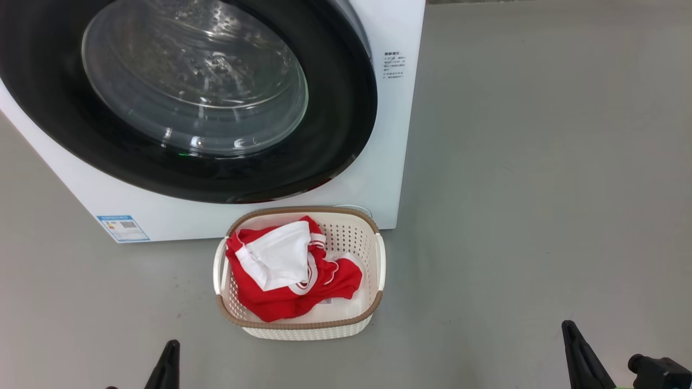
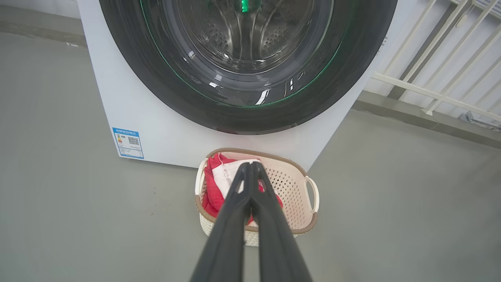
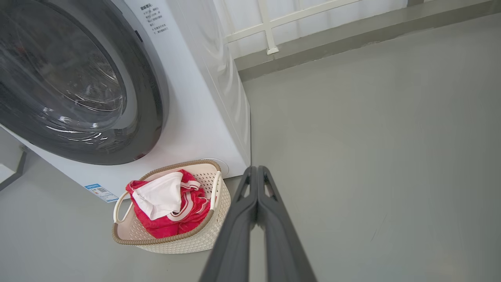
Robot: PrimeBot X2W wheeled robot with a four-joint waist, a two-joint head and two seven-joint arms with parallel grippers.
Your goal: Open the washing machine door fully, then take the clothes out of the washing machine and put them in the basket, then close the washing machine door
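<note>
The white washing machine (image 1: 386, 162) stands ahead with its door (image 1: 335, 135) shut flat against the front, black rim around the clear glass bowl. In front of it on the floor sits the cream basket (image 1: 303, 324) holding the red clothes (image 1: 281, 300) with a white piece on top. My left gripper (image 1: 167, 362) is low at the left, shut and empty; in the left wrist view its fingertips (image 2: 250, 166) meet, pointing at the basket (image 2: 301, 211). My right gripper (image 1: 576, 346) is at the lower right, shut and empty, with the basket (image 3: 164, 241) and the clothes (image 3: 168, 219) to its left in the right wrist view.
Grey floor (image 1: 540, 189) spreads wide to the right of the machine. A white railing (image 2: 430, 94) on a grey kerb runs behind the washer's right side. A small blue label (image 1: 123, 228) marks the washer's lower left corner.
</note>
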